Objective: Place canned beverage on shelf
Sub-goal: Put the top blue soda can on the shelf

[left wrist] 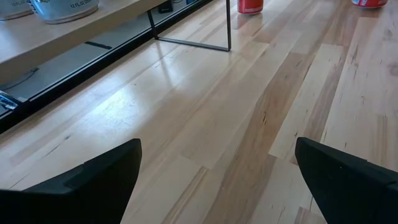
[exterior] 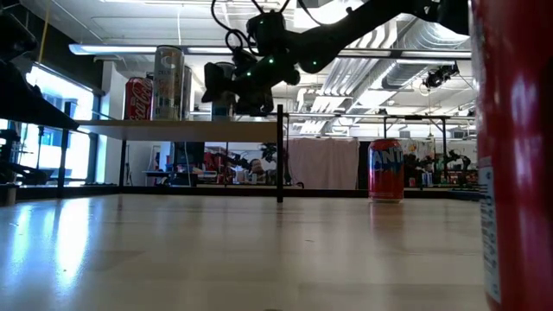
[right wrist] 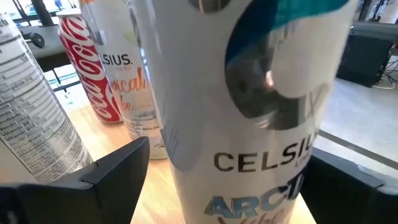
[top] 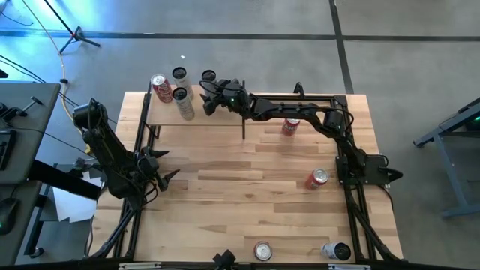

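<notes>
Four cans stood on the shelf (top: pixel 225 112), a pale board on thin black posts at the far edge of the plank table (top: pixel 247 195). Right wrist view read "CELSIUS" and "ARCTIC" on the white-and-teal can (right wrist: pixel 249 124) filling the frame; fingers (right wrist: pixel 106 174) stood either side of it with gaps showing, so the jaws looked spread and off the can, though contact couldn't be fully ruled out. Behind it were another Celsius can (right wrist: pixel 127 81) with orange script, a red Coca-Cola can (right wrist: pixel 84 68), and a can side with small nutrition print (right wrist: pixel 31 106). The right gripper (top: pixel 208 96) was over the shelf's far end at that can. More loose cans sat on the table: a red one (top: pixel 291 126) near the shelf post, another red (top: pixel 317 178), two at the near edge (top: pixel 262 250). The left gripper (top: pixel 161 169) hovered over the table's left side, jaws wide apart, empty.
</notes>
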Robot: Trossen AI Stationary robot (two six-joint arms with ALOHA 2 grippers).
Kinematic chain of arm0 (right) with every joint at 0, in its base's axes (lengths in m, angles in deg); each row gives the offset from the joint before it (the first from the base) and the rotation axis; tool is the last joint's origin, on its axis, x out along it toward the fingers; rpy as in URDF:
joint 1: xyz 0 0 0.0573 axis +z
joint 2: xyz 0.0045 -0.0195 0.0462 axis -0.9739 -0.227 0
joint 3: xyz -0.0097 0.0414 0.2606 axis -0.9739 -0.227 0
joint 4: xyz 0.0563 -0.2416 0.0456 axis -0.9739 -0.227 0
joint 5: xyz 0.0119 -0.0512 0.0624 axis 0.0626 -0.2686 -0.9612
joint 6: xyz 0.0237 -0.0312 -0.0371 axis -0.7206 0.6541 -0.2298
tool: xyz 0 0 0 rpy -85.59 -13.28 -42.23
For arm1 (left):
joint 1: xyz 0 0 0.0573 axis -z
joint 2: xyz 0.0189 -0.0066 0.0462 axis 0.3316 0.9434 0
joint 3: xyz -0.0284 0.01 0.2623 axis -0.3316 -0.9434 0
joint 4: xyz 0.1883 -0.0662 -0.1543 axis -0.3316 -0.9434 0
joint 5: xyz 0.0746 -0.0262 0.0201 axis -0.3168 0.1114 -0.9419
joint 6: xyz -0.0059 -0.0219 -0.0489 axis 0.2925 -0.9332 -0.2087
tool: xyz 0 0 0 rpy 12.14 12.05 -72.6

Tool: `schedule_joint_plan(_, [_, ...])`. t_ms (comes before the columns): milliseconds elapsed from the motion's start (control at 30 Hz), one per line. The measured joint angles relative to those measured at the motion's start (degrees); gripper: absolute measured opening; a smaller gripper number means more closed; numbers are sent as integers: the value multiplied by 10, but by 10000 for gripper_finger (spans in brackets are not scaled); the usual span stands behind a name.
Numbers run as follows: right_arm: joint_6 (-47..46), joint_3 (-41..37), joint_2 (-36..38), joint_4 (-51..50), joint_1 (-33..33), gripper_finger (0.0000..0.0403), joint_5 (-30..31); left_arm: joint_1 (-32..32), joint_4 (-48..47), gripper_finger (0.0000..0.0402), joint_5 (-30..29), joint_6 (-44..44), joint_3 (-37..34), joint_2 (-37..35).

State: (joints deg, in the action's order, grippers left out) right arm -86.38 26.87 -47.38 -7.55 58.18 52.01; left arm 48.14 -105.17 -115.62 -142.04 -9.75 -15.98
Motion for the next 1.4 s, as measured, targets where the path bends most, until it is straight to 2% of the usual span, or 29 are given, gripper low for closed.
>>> schedule_joint_plan(567, [-32,-1,3,-41,12,359,4,0,0,400,0,0,0,0])
schedule_joint_plan(800, [-49,-1,42,-119,15,359,6,0,0,400,0,0,0,0])
schedule_joint_plan(967, [-29,-1,59,-131,15,359,-5,0,0,400,0,0,0,0])
schedule_joint_plan(1400, [61,-1,63,-131,-13,359,-116,0,0,400,0,0,0,0])
